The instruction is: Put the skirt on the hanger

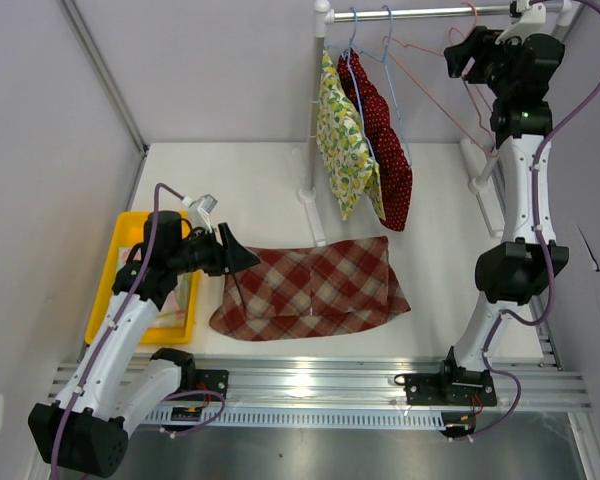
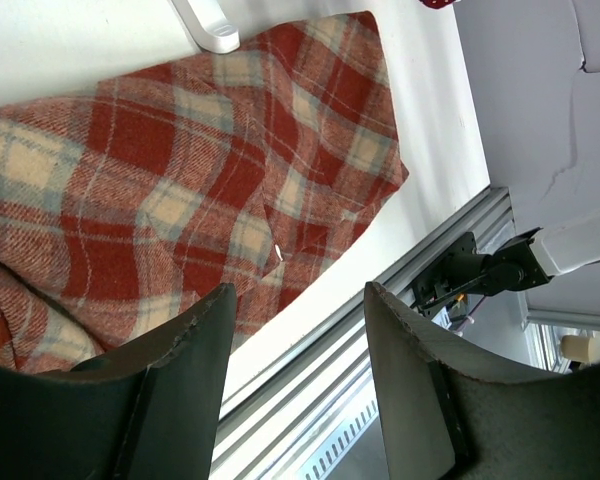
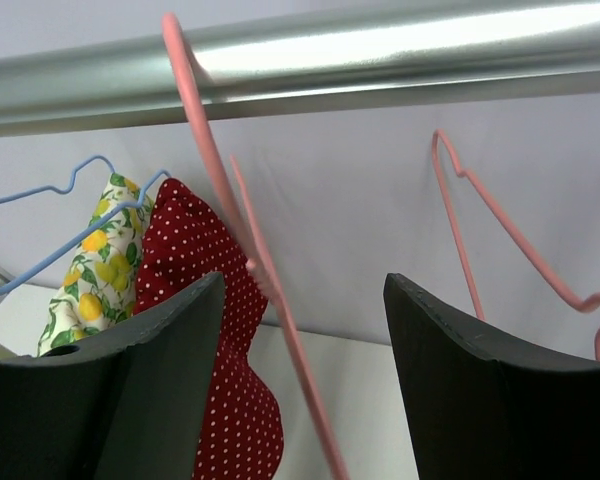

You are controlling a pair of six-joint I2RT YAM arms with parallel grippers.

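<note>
A red plaid skirt (image 1: 310,290) lies flat on the white table; it fills the upper left of the left wrist view (image 2: 180,170). My left gripper (image 1: 242,260) is open and empty, high over the skirt's left edge. A pink wire hanger (image 1: 435,85) hangs on the metal rail (image 1: 420,14). My right gripper (image 1: 458,50) is open up by the rail. In the right wrist view the pink hanger's wire (image 3: 270,290) passes between its fingers (image 3: 460,380), untouched. A second pink hanger (image 3: 500,230) hangs to the right.
A yellow lemon-print garment (image 1: 340,140) and a red polka-dot garment (image 1: 385,150) hang on blue hangers (image 1: 370,45) at the rail's left. A yellow tray (image 1: 130,235) sits at the table's left. The white rack foot (image 1: 315,215) stands behind the skirt. The aluminium front rail (image 1: 320,375) edges the table.
</note>
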